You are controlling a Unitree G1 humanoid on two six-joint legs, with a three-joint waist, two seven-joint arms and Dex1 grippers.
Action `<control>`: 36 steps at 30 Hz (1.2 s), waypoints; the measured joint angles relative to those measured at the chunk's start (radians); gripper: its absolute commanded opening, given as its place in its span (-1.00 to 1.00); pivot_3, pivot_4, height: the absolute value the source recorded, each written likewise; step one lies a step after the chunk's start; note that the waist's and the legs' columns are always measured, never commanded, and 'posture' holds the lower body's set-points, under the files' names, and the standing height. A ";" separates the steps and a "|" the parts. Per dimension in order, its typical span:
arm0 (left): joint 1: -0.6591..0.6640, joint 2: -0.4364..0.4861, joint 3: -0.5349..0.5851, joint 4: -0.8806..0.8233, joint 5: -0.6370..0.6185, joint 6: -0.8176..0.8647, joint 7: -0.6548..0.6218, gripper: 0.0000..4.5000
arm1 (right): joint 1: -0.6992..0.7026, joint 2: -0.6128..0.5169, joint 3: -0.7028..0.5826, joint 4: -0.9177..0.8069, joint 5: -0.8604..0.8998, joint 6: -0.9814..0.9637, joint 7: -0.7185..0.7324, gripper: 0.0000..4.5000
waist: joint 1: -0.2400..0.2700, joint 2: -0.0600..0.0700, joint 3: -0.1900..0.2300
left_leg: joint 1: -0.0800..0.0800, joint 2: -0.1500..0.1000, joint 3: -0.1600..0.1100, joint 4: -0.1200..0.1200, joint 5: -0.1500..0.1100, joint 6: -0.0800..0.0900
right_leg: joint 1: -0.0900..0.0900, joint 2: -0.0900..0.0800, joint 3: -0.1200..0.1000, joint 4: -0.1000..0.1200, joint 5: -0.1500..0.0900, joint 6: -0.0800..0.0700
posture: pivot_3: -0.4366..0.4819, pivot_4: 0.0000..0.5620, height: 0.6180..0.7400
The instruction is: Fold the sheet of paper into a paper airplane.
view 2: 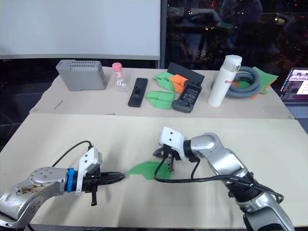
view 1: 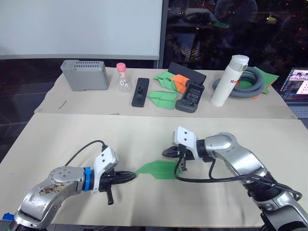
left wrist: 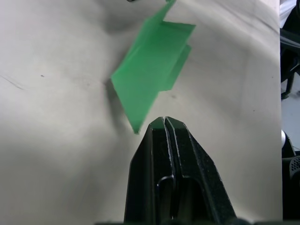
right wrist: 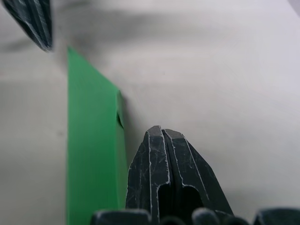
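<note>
The green paper airplane lies on the table btwn both grippers, already a folded pointy wedge w/ maybe just the wings left, and left gripper and right gripper are closed, holding nothing.

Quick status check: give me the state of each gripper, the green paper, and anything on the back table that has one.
Left gripper: shut, empty, tip just short of the paper's point.
Right gripper: shut, empty, above the paper's far edge.
Paper airplane: folded into a pointed wedge, lying on the table, not held.
White bottle: upright, cap on.
Small flask: upright, pink cap on.
Laptop: open, screen lit.
Grey hose: coiled.
</note>
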 measured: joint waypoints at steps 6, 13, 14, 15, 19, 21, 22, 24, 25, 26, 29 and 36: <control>-0.011 0.005 -0.002 0.009 0.000 -0.001 -0.002 -1.00 | -0.037 -0.024 -0.084 -0.018 0.056 0.033 0.041 -0.99 | -0.001 0.000 0.000 | 0.000 0.000 0.000 0.000 0.000 0.000 | 0.000 0.001 -0.001 0.001 0.000 0.000 | -0.05 -0.47 1.00; -0.014 0.042 0.024 0.035 -0.018 -0.001 -0.032 -1.00 | -0.016 -0.123 -0.108 -0.162 0.162 0.165 0.126 -0.99 | -0.001 0.000 0.000 | 0.000 0.001 -0.001 0.000 0.000 0.000 | 0.001 0.001 -0.002 0.001 0.000 0.000 | -0.05 -0.47 1.00; -0.014 0.047 0.028 0.036 -0.023 -0.001 -0.034 -1.00 | -0.011 -0.123 -0.092 -0.165 0.165 0.176 0.127 -0.99 | -0.001 0.000 0.000 | 0.000 0.001 -0.001 0.000 0.000 0.000 | 0.001 0.001 -0.002 0.001 0.000 0.000 | -0.05 -0.47 1.00; -0.014 0.049 0.033 0.036 -0.028 -0.001 -0.036 -1.00 | -0.008 -0.123 -0.074 -0.165 0.162 0.176 0.126 -0.99 | -0.001 0.000 0.000 | 0.000 0.001 -0.001 0.000 0.000 0.000 | 0.000 0.001 -0.002 0.001 0.000 0.000 | -0.05 -0.47 1.00; -0.011 0.061 0.055 0.034 -0.032 -0.002 -0.036 -1.00 | -0.008 -0.104 0.013 -0.114 0.093 0.151 0.106 -0.99 | -0.004 0.000 0.000 | 0.001 0.001 -0.001 0.000 0.001 -0.001 | 0.000 0.001 -0.002 0.003 0.000 0.000 | -0.05 -0.47 1.00; 0.002 0.065 0.070 0.033 -0.032 -0.002 -0.033 -1.00 | -0.008 -0.084 0.036 -0.059 0.054 0.115 0.092 -0.99 | -0.004 0.000 0.000 | 0.001 0.000 0.000 0.000 0.001 -0.001 | 0.000 0.001 -0.002 0.003 0.000 0.000 | -0.05 -0.47 1.00; 0.010 0.065 0.079 0.029 -0.032 -0.003 -0.030 -1.00 | -0.010 -0.073 0.044 -0.034 0.039 0.096 0.086 -0.99 | -0.004 0.000 0.000 | 0.001 0.000 0.000 0.000 0.001 -0.001 | 0.000 0.001 -0.002 0.003 0.000 0.000 | -0.05 -0.47 1.00; 0.027 0.065 0.089 0.021 -0.033 -0.003 -0.025 -1.00 | -0.021 -0.044 0.056 0.024 0.006 0.058 0.068 -0.99 | -0.004 0.000 0.000 | 0.001 0.000 0.000 0.000 0.001 -0.001 | 0.000 0.001 -0.002 0.003 0.000 0.000 | -0.05 -0.47 1.00; 0.032 0.064 0.091 0.014 -0.033 -0.003 -0.021 -1.00 | -0.027 -0.032 0.059 0.047 -0.010 0.041 0.060 -0.99 | -0.004 0.000 0.000 | 0.001 0.000 0.000 0.000 0.001 -0.002 | 0.000 0.001 -0.002 0.003 0.000 0.000 | -0.05 -0.47 1.00; 0.038 0.064 0.094 0.005 -0.034 -0.003 -0.016 -1.00 | -0.041 -0.017 0.061 0.080 -0.025 0.021 0.051 -0.99 | -0.005 0.000 0.000 | 0.001 0.000 0.000 0.001 0.001 -0.002 | 0.000 0.001 -0.002 0.003 0.000 0.000 | -0.05 -0.47 1.00; 0.040 0.056 0.095 0.001 -0.032 -0.005 0.000 -1.00 | -0.091 0.001 0.059 0.139 -0.046 -0.001 0.048 -0.99 | -0.005 0.000 0.000 | 0.001 0.000 0.000 0.001 0.001 -0.002 | 0.000 0.001 -0.002 0.004 0.000 0.000 | -0.05 -0.47 1.00; 0.024 0.043 0.082 0.002 -0.024 -0.021 0.028 -1.00 | -0.140 -0.041 -0.040 0.107 0.036 0.037 0.134 -0.87 | -0.002 0.000 0.000 | 0.001 0.000 -0.001 0.001 0.001 -0.002 | 0.000 0.001 -0.002 0.004 0.000 0.000 | -0.05 -0.47 1.00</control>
